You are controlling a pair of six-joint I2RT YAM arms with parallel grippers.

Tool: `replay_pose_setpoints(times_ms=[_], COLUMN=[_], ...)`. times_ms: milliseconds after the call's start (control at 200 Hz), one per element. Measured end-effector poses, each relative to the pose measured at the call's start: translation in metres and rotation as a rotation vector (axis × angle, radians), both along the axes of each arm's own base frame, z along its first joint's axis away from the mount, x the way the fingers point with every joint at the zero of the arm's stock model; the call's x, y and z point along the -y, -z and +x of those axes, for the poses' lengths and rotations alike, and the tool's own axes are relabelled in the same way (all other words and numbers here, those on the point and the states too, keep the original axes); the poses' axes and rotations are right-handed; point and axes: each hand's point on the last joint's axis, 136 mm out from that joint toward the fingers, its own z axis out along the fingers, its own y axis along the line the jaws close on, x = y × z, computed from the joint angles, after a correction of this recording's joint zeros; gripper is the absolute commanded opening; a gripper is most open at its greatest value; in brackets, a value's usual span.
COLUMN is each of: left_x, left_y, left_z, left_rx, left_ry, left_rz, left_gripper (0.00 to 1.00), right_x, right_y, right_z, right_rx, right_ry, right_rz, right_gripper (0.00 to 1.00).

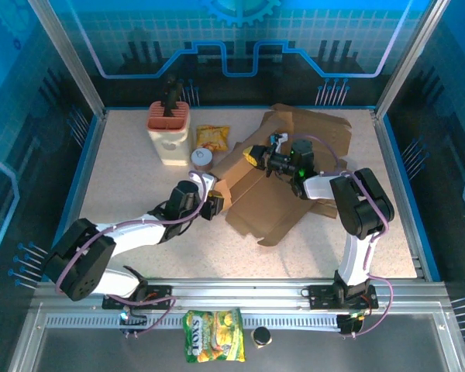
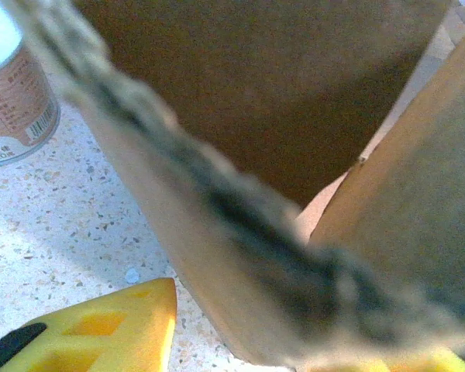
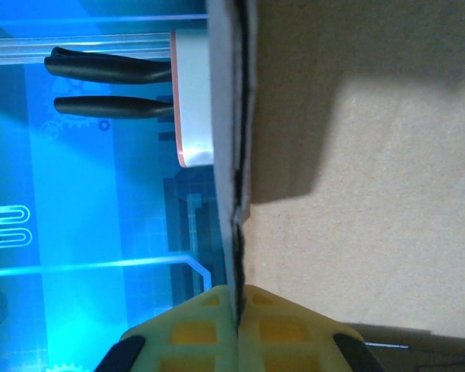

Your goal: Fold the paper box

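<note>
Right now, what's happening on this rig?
Both arms are working a flattened cardboard box in the middle of the table. The right claw is shut on the edge of a raised panel. The left claw is at the box's left side, open, with a flap edge between its fingers but not clamped. The box is not yet folded into shape.

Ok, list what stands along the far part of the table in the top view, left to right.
Cream container with an orange rim → yellow snack packet → brown cardboard box.
</note>
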Motion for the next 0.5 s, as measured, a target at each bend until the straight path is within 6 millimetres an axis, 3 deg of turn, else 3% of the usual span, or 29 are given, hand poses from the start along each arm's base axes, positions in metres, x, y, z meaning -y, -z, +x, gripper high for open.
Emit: replay_pose_setpoints(times_ms=[500], left_x=[0.008], left_y=[0.009], left_z=[0.016], left_rx=[0.025], left_ry=[-0.151], left_rz=[0.041], left_gripper=[0.38], right_x=[0.000], right_y=[-0.001], right_z=[0.002], right_rx=[-0.032], right_ry=[0.115], right_rz=[0.010], right_gripper=[0.00])
